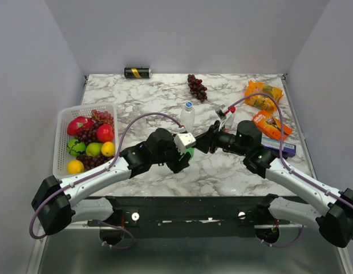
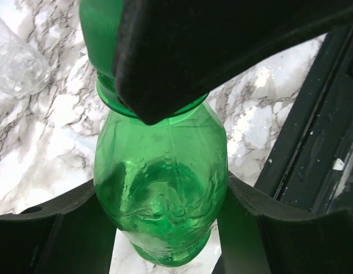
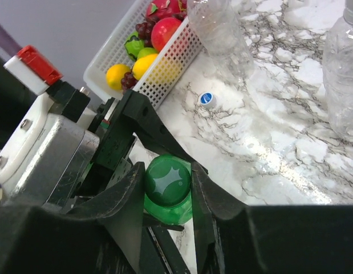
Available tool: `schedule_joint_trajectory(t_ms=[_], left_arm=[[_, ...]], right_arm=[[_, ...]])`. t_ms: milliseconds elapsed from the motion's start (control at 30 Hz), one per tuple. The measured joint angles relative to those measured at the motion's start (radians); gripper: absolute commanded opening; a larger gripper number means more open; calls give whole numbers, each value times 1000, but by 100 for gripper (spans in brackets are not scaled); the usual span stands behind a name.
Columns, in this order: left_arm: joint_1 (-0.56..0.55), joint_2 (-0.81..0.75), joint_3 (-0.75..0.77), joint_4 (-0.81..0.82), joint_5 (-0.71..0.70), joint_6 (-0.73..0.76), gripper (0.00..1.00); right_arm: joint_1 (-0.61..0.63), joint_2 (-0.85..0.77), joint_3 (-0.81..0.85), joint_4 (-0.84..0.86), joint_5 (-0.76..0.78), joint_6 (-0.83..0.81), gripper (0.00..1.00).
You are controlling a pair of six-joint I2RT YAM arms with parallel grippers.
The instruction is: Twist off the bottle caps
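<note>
The green bottle (image 2: pixel 162 200) is sitting clamped in the left gripper (image 2: pixel 165 220). The right gripper (image 3: pixel 168 191) is pinching its cap (image 3: pixel 167 180) from both sides.

Tally as we see it:
- one green bottle (image 2: pixel 162 194)
- three clear bottles (image 3: pixel 222 34) (image 3: pixel 344 74)
- one loose cap (image 3: pixel 206 99)
- one can (image 1: pixel 137 72)
- one basket (image 1: pixel 61 149)
- one grape bunch (image 1: pixel 197 87) on the table
- two orange packets (image 1: pixel 263 94) (image 1: pixel 271 124)
- one blue box (image 1: pixel 279 148)
- two arms (image 1: pixel 96 177) (image 1: pixel 296 180)

We can read no words or numbers anywhere. The black-and-gold can (image 1: pixel 137 72) and the orange snack packets (image 1: pixel 263 95) carry printing too small to make out; a loose blue cap (image 3: pixel 206 99) shows only a white mark.
</note>
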Motion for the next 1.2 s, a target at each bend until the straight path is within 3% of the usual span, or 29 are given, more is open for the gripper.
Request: schedule_joint_trajectory(t_ms=[500,833,933,967,1000,1067,1200], left_arm=[[40,0,8,129,631,-37,31],[37,28,19,203,744,-70,31],[34,28,27,200,735,-68,31],[33,28,28,200,729,-67,31],[32,28,29,190,719,-63,30],[30,29,28,158,689,-58,31],[30,29,28,121,616,-54,31]], right_arm=[[-195,-102,0,109,-689,-132,32],[-246,-114,0,209,-845,-93,37],[-249,-114,0,233,-851,-81,49],[-251,-114,0,235,-850,-81,66],[-254,-114,0,238,-846,-79,74],[-265,-121,0,235,-826,-79,80],[-268,-152,0,215,-744,-96,83]])
